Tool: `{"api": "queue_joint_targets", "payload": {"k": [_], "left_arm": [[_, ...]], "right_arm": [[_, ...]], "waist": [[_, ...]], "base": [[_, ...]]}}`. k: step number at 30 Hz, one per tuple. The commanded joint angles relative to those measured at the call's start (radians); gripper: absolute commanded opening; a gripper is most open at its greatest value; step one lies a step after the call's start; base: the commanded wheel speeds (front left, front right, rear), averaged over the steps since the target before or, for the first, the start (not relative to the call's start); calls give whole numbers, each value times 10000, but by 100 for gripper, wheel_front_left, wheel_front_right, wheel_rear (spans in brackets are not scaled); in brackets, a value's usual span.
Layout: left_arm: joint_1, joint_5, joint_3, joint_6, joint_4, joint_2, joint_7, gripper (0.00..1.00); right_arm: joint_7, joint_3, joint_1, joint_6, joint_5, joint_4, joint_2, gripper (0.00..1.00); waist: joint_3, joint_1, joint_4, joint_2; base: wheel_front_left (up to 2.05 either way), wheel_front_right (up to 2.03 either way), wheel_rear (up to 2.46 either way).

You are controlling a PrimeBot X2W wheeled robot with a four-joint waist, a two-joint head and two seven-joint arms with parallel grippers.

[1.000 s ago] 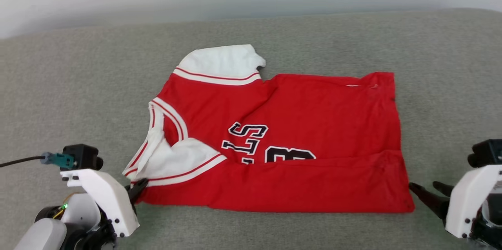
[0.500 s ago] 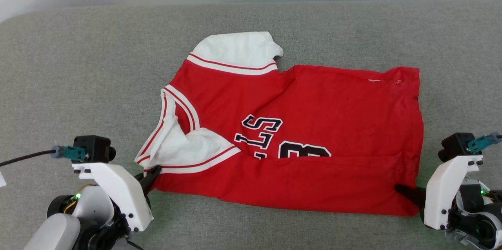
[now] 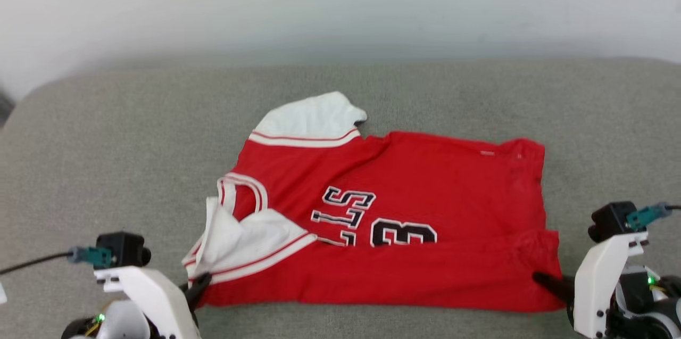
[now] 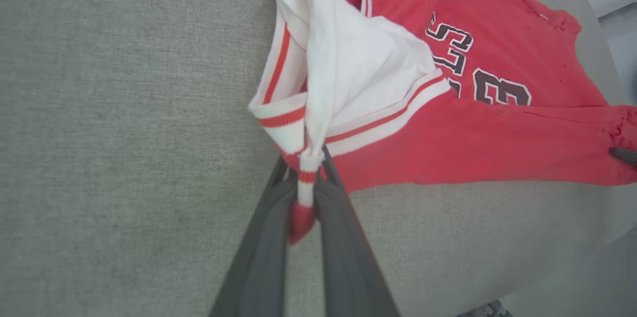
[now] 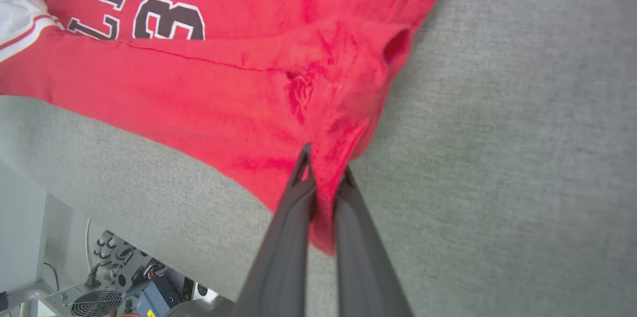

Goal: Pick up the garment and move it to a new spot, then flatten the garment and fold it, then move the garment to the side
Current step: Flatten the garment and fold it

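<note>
Garment (image 3: 425, 179) red, near edge folded over, white sleeve (image 3: 239, 235) crumpled at left.

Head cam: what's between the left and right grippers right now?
The garment: its folded red near edge spans the whole stretch in the head view, left gripper pinching the sleeve corner, right gripper the hem corner.

Left claw (image 4: 304, 165) clamped on garment (image 3: 452, 184) sleeve hem, right claw (image 5: 324, 162) clamped on bottom corner, wrists seemingly low
</note>
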Motion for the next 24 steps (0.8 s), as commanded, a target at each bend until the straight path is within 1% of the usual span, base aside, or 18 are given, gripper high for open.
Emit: {"api": "queue_joint_targets", "payload": {"k": [1,4,8,11,12,13,14,16,18,20,24], "left_arm": [[173,-33,30,51,-30,45,-48,0],[718,-129,29,181,-182,132,21,0],[1300,-184,-104,339,-213,198,209,0],[1381,-283,-208,359,-78,-63,131,0],[1322,-275,-240,376,52,-132,122,17],[1242,-370,-324,312,165,-252,216,53],[1132,-467,-401,207,269,-378,257,100],[911,-416,-349,126,502,-434,81,100],[796,-348,-341,51,702,-524,-67,100],[647,-295,-191,-18,757,-526,-311,100],[367,24,-17,22,596,-416,-774,100]], "right_arm": [[23,-11,109,0,20,-58,-45,0],[146,-90,525,0,46,-145,-78,0],[408,-266,963,-2,-96,-113,-45,0],[384,-358,1133,-2,-227,61,173,0],[340,-353,1193,0,-283,154,217,39],[229,-328,1220,0,-313,222,275,91],[76,-296,1223,0,-337,285,348,100],[-210,-241,1260,-2,-334,384,394,100],[-716,-243,1209,0,-411,363,410,100],[-1236,-172,1252,0,-631,216,284,100],[-2461,-300,1228,0,-1199,-201,208,100]], "waist": [[-445,-1,1,-1],[-866,-1,24,-1],[-1016,-1,3,-1],[-954,-1,-31,-1],[-905,-1,-27,-1],[-827,-1,-23,-1],[-780,-1,-23,-1],[-715,-1,-63,-1],[-703,-1,-138,-1],[-724,-1,-234,-1],[-696,-1,-430,-1]], "base": [[0,0,0],[0,0,0],[0,0,0],[0,0,0],[0,0,0],[0,0,0],[0,0,0],[0,0,0],[0,0,0],[0,0,0],[0,0,0]]}}
